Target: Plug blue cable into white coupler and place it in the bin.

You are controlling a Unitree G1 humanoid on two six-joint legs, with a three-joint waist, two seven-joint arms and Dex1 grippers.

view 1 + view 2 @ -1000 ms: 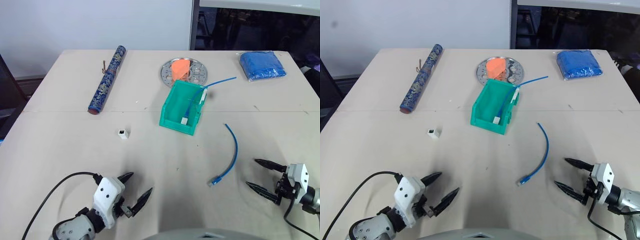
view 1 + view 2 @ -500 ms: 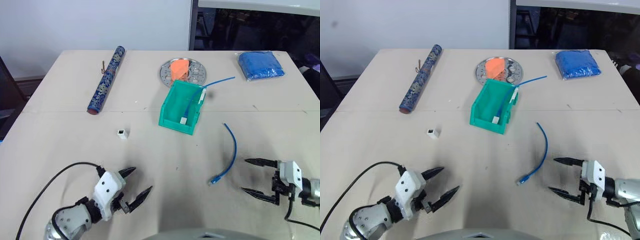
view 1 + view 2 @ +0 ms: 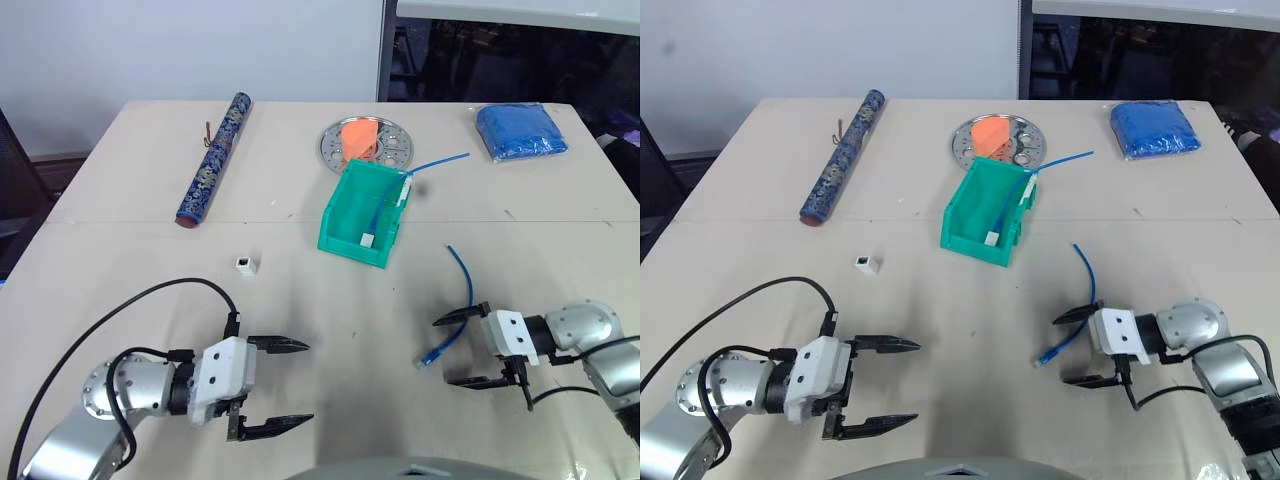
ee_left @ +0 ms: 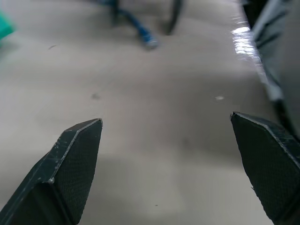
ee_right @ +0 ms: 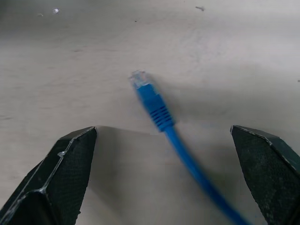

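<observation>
1. Nearest the robot, low over the tan table (image 3: 120, 270), the left gripper (image 3: 285, 385) hangs with both black fingers spread wide and nothing between them. It lies roughly level and points across toward the robot's right, well apart from every task item.

2. Right gripper (image 3: 462, 348): jaws at full spread, empty, aimed toward the robot's left and tilted slightly down. In the right wrist view the cord of the blue cable (image 5: 152, 104) lies between the two fingers, not touched by either.

3. Blue cable lies loose on the table, curving away from the right gripper toward the bin; its near clear plug rests just beside that gripper's lower finger.

4. Risk (judgement): the fingers bracket the cord rather than the plug end ahead of it. Closing here could leave the clear plug tip, the part that must enter the socket, free to swing, or flick the light cable away.

5. White coupler (image 3: 246, 265) sits alone on the table, well apart from both grippers, further out on the left side. Risk (judgement): it is small and light, so a wide-open approach from the left gripper could knock it over or push it along.

6. Teal bin (image 3: 345, 215) stands beyond, mid-table; it already holds a second blue cable with its own white coupler (image 3: 402, 190). Risk (judgement): mistaking that pair for the target.

7. Farthest: patterned blue roll (image 3: 213, 160), round silver plate (image 3: 392, 152), folded blue cloth (image 3: 522, 130).
</observation>
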